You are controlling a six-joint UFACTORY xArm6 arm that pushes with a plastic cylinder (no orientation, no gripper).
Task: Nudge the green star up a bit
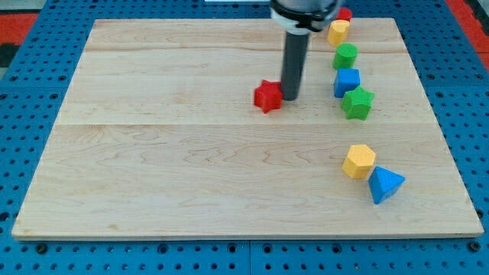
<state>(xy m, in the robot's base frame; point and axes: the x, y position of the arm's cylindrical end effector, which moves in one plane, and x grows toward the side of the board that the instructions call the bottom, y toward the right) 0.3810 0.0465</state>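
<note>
The green star point(357, 102) lies at the view's right side of the wooden board point(168, 153), just below a blue block point(347, 81). My tip point(291, 98) rests on the board well to the left of the green star, touching or nearly touching the right side of a red star point(267, 95). The dark rod rises from the tip to the view's top.
A green block point(345, 55), a yellow block point(338, 31) and a partly hidden red block point(344, 14) run up the right side above the blue block. A yellow hexagon point(358, 161) and a blue triangle point(386, 184) lie at the lower right.
</note>
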